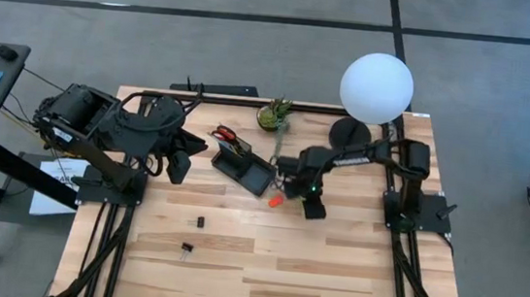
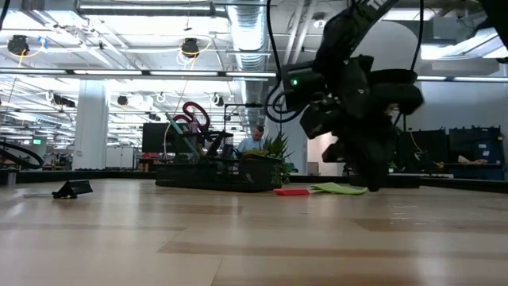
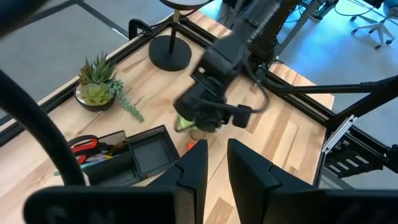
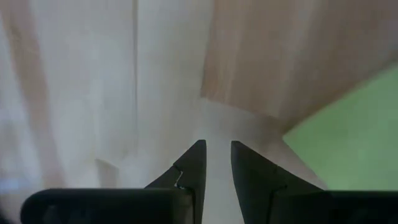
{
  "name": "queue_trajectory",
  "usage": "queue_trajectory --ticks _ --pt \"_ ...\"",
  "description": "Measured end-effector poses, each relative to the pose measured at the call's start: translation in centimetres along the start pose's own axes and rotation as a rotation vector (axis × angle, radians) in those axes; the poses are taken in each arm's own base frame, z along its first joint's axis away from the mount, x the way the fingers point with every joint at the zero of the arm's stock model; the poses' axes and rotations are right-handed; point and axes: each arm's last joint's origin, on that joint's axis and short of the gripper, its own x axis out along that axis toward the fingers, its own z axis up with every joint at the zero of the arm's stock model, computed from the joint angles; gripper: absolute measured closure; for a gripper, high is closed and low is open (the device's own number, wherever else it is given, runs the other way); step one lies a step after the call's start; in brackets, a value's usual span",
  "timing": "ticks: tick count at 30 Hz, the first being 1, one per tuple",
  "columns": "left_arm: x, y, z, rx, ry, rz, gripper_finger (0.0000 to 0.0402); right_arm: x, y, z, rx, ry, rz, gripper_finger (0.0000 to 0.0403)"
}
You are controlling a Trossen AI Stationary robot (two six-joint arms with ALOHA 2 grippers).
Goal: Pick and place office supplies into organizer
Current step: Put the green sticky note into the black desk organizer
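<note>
The right gripper (image 4: pixel 216 163) hung low over the bare wood with its fingers parted by a narrow gap and nothing between them. From above it (image 1: pixel 293 183) sat a little back of the table's middle, toward the right edge, nose down beside the lime-green sticky pad (image 4: pixel 348 140). The pad lay flat just off its fingertips, and the small orange eraser (image 1: pixel 275 201) rested on the wood just left of it. That low, near-closed pose suggested it was lining up on one of those two flat items, which need a close, pinching approach.

The organizer (image 1: pixel 243 169) stood just left of that gripper, set at an angle, with the red-handled scissors (image 1: pixel 228 134) upright in its taller section and pens beside them, so part of the task looked done.

The left gripper (image 1: pixel 178 167) waited near the left edge, angled toward the organizer; its fingers (image 3: pixel 194 174) stood slightly apart and empty.

Two tiny black clips (image 1: pixel 200 222) lay well apart from the tray, toward the front edge, not yet collected. The potted plant (image 1: pixel 272 115) and the lamp (image 1: pixel 376 87) stood along the back edge, out of the working lane.
</note>
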Motion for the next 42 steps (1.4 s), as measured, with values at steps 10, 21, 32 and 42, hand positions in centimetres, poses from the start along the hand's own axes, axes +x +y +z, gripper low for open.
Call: queue_trajectory --ticks 10,21,32,42 --pt "0.0 0.0 0.0 0.002 0.002 0.002 0.0345 -2.9 4.6 0.1 -0.172 0.039 -0.473 0.034" --pt "0.2 -0.2 -0.1 0.005 0.031 -0.021 0.0345 -13.0 3.6 -5.7 0.263 -0.555 -0.387 0.034" --pt "-0.1 -0.9 -0.7 0.052 0.041 -0.047 0.0345 -7.4 0.9 -8.8 0.558 -0.813 -0.256 0.034" --pt "-0.2 -1.0 -0.8 0.076 0.042 -0.052 0.0345 -4.1 -3.8 -8.7 0.594 -0.718 -0.076 0.034"
